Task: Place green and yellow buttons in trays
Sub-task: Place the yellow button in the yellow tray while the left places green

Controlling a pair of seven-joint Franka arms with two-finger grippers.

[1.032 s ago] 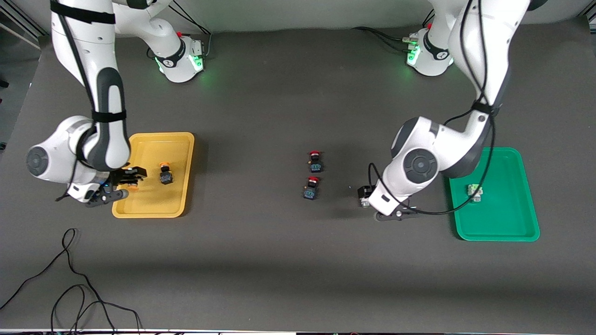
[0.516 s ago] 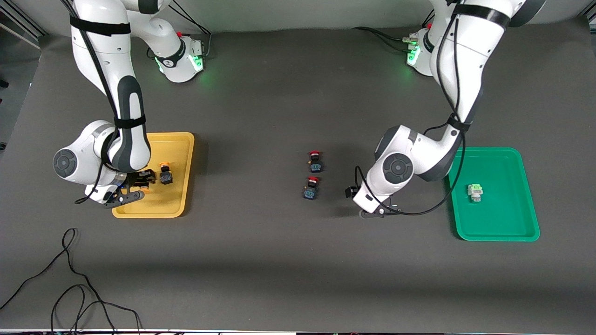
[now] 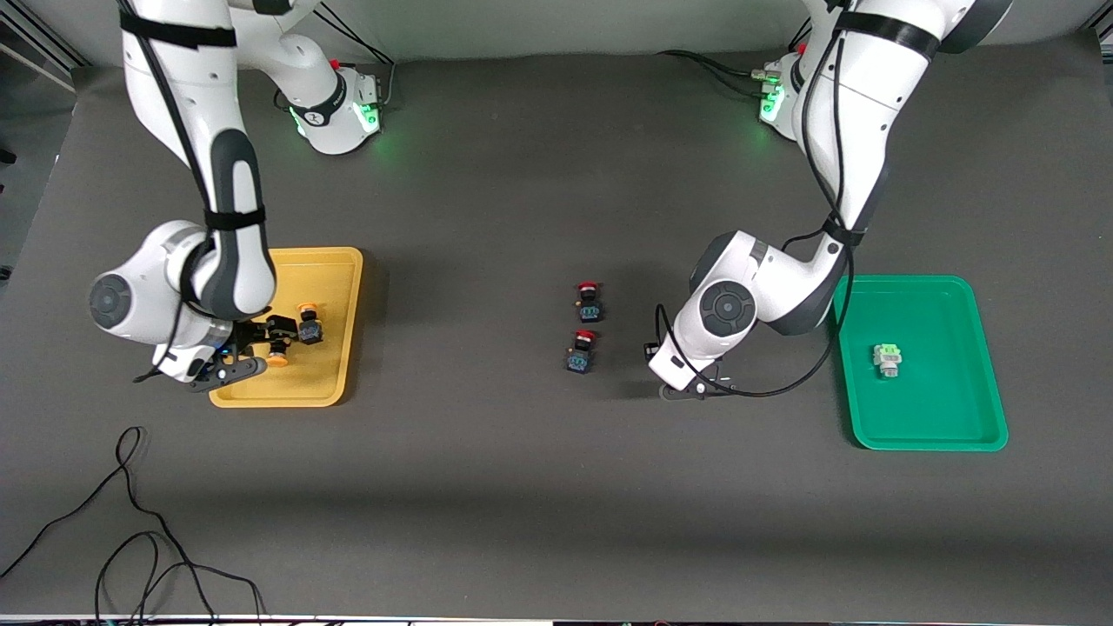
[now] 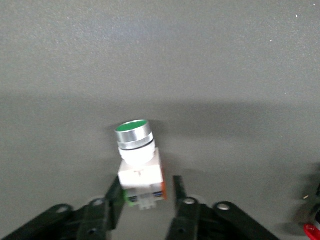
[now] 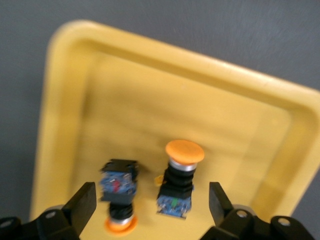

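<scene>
Front view: showed the right gripper (image 3: 265, 341) low over the yellow tray (image 3: 323, 376) at mid-height toward the right arm's end, with both yellow buttons (image 3: 309, 327) lying in that tray, close together. Showed the left gripper (image 3: 656, 355) low over bare table near frame centre, between the two red buttons (image 3: 581, 349) and the green tray (image 3: 939, 400), the latter already holding one green button (image 3: 887, 358). Left wrist view: showed the left gripper (image 4: 145, 187) set narrowly about the body of the second green button (image 4: 135, 150), tilted with its cap leaning away from the wrist; one finger (image 4: 114, 194) against the body, a thin strip of table visible at the other, hence judged bracketing rather than clamping. Right wrist view: showed the right gripper (image 5: 151, 200) spread wide, gripping nothing, with the two yellow buttons (image 5: 176, 192) lying loose between its fingers (image 5: 86, 202) on the yellow tray (image 5: 75, 100), caps pointing opposite ways. Judged hazards: an off-centre squeeze on the tilted green button, likely to twist it or squirt it out; a weak pinch, likely to drop it short of the green tray; a sideways withdrawal of the wide right gripper, likely to sweep a yellow button over the shallow rim.
</scene>
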